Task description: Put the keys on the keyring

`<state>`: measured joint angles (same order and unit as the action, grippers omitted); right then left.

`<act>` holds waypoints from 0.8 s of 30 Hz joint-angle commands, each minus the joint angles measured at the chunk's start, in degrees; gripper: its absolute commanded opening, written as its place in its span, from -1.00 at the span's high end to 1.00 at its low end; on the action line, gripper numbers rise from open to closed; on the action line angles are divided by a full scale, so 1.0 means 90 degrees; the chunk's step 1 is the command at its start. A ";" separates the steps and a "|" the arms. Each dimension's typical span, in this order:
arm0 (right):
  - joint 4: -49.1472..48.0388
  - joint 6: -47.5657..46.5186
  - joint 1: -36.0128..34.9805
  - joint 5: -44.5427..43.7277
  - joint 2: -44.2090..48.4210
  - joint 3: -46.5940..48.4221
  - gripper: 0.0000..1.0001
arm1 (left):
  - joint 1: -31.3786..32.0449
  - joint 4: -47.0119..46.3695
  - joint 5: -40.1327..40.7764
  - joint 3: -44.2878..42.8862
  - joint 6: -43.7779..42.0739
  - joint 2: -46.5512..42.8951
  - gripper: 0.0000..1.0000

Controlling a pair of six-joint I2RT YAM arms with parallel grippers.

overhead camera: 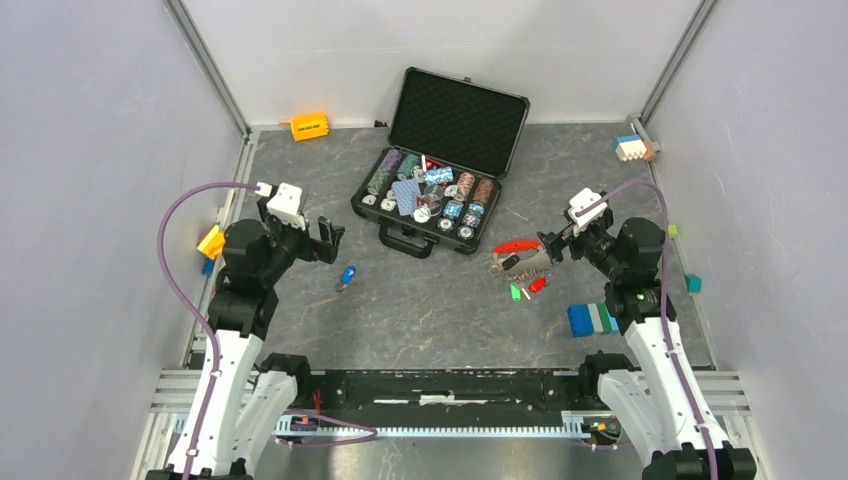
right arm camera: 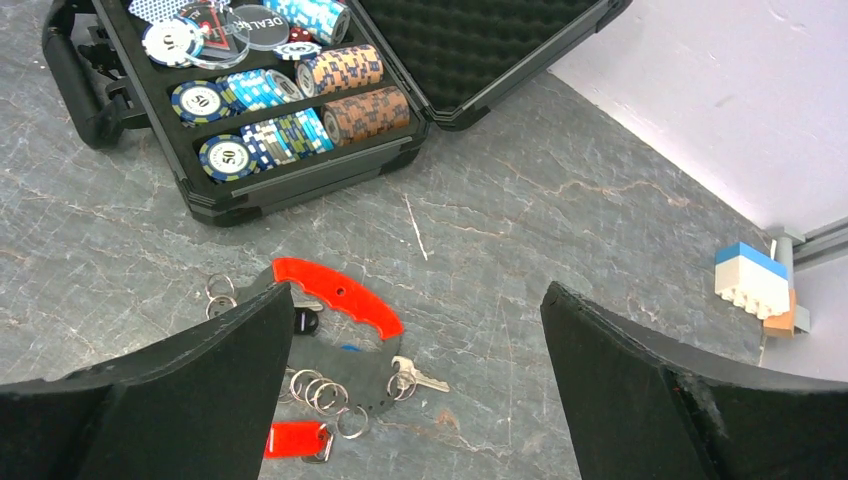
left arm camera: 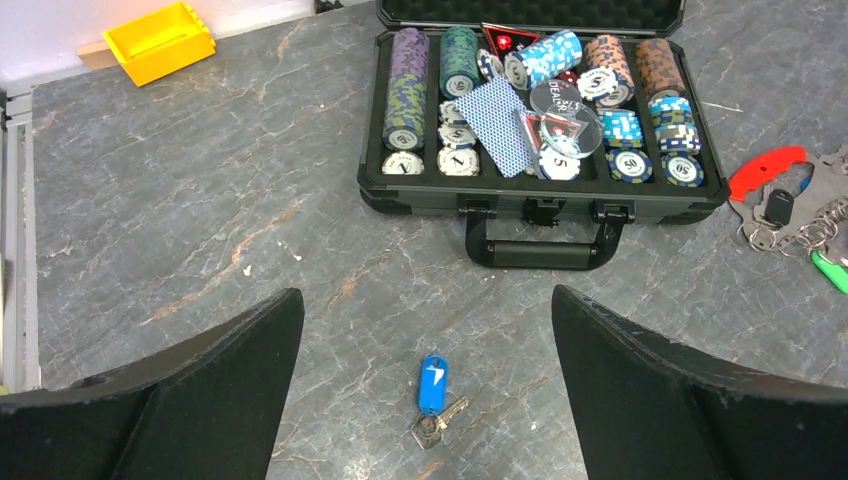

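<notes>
A blue-capped key [overhead camera: 347,275] lies on the table just right of my open, empty left gripper [overhead camera: 325,240]. In the left wrist view the blue key [left arm camera: 433,385] lies between and below the gripper [left arm camera: 428,300]. The keyring, a curved red fob [overhead camera: 517,245] on a grey plate with several metal rings [overhead camera: 515,263], lies just left of my open, empty right gripper [overhead camera: 545,250]. The fob [right arm camera: 340,295] also shows in the right wrist view, partly behind the left finger of the gripper [right arm camera: 417,290], with a bare key [right arm camera: 418,378] on one ring. A green key [overhead camera: 515,292] and a red key [overhead camera: 537,285] lie beside it.
An open black poker-chip case [overhead camera: 405,240] stands at the back centre. A yellow block [overhead camera: 309,126] is at the back left and another [overhead camera: 211,242] beside the left arm. A blue-green-white block [overhead camera: 592,318] sits near the right arm, with white-blue bricks [overhead camera: 632,148] at the back right.
</notes>
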<state>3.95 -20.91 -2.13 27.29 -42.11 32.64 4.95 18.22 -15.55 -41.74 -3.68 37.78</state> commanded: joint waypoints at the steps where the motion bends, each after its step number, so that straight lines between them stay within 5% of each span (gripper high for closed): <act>1: -0.0094 -0.0079 0.0002 0.0231 -0.0026 0.0064 -0.96 | -0.0031 0.0027 -0.0153 -0.0222 -0.0218 -0.0012 -1.00; 24: -0.0034 -0.0449 0.0002 0.0634 0.0132 -0.0135 -0.96 | -0.0080 0.0124 -0.0065 -0.0360 -0.0420 -0.0136 -1.00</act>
<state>4.40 -23.31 -2.13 30.37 -41.28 32.47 4.58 19.84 -15.66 -42.22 -5.06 36.10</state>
